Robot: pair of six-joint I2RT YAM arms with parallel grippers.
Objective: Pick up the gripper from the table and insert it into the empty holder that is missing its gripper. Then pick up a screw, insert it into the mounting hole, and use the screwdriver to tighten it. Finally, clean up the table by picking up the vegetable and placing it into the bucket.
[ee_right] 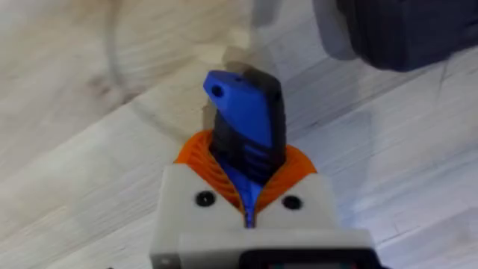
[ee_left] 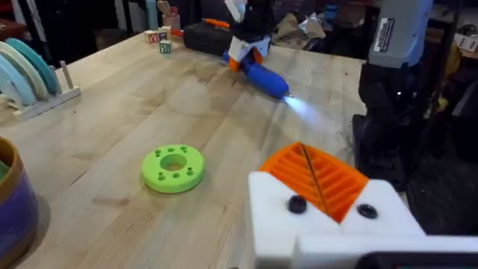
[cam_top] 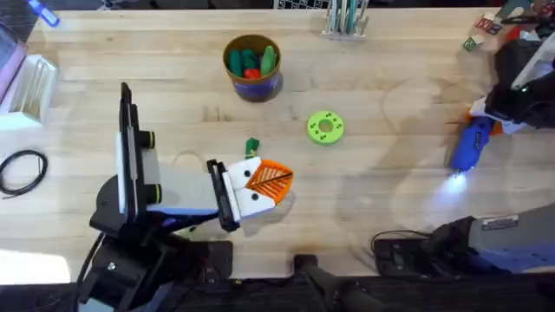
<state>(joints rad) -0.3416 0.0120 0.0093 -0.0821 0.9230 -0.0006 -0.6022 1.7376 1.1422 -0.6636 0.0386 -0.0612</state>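
Observation:
The blue screwdriver (cam_top: pixel 468 147) slants over the right side of the table (cam_top: pixel 390 95), its front light glowing on the wood. My right gripper (cam_top: pixel 496 121) is shut on its rear end; in the right wrist view the orange pads (ee_right: pixel 196 153) clamp the screwdriver (ee_right: pixel 243 112). Near the table's front, my left gripper (cam_top: pixel 276 179) is shut, its pads together with nothing seen between them. The dark-green vegetable (cam_top: pixel 251 146) lies just beyond it. The bucket (cam_top: pixel 251 65) stands at the back centre with green and red toys inside. The loose gripper, holder and screw are out of view.
A bright green disc with holes (cam_top: pixel 325 127) lies between the arms. A white rack (cam_top: pixel 30 82) and a black cable (cam_top: pixel 22 169) sit at the left. A rack of plates is at the back edge, coloured blocks (cam_top: pixel 481 30) at the back right.

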